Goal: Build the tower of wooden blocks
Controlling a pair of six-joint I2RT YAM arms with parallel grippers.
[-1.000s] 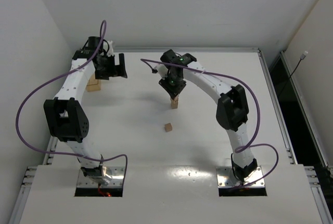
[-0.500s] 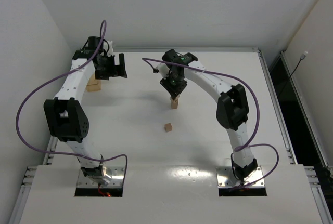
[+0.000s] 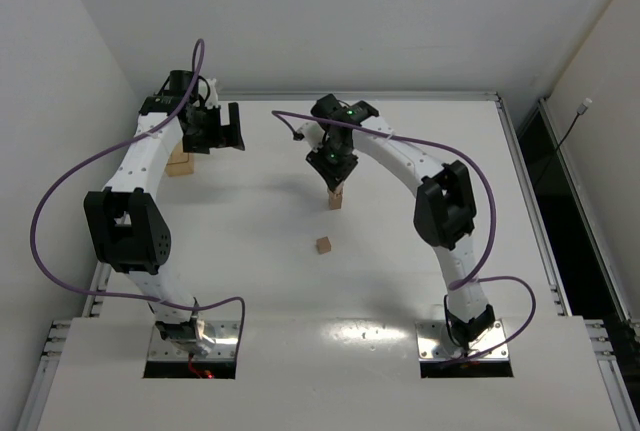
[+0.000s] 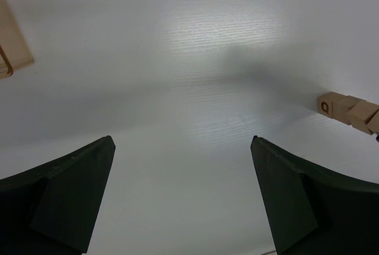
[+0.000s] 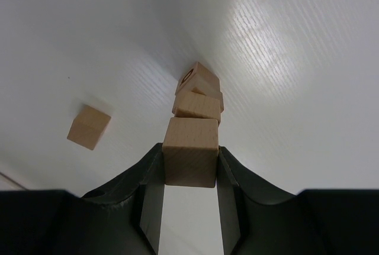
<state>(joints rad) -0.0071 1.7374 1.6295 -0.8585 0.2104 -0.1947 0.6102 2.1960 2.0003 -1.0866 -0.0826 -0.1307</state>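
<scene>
From above, I see the wood block tower (image 3: 335, 198) near the middle of the table (image 3: 250, 251), with my right gripper (image 3: 336, 181) at its top. A loose cube (image 3: 323, 245) lies nearer the arm bases. My left gripper (image 3: 221, 134) hovers by the tray (image 3: 180, 163) at the left edge.

Left wrist: the jaws are spread wide and empty.

Right wrist: the jaws are clamped on the top cube (image 5: 190, 159), directly over three stacked cubes.

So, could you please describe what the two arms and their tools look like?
The left arm and right arm have white curved links with black joint housings. A purple cable loops along each. The left tool and right tool are black, with broad wedge-shaped fingers. A small green light glows near the right wrist.
</scene>
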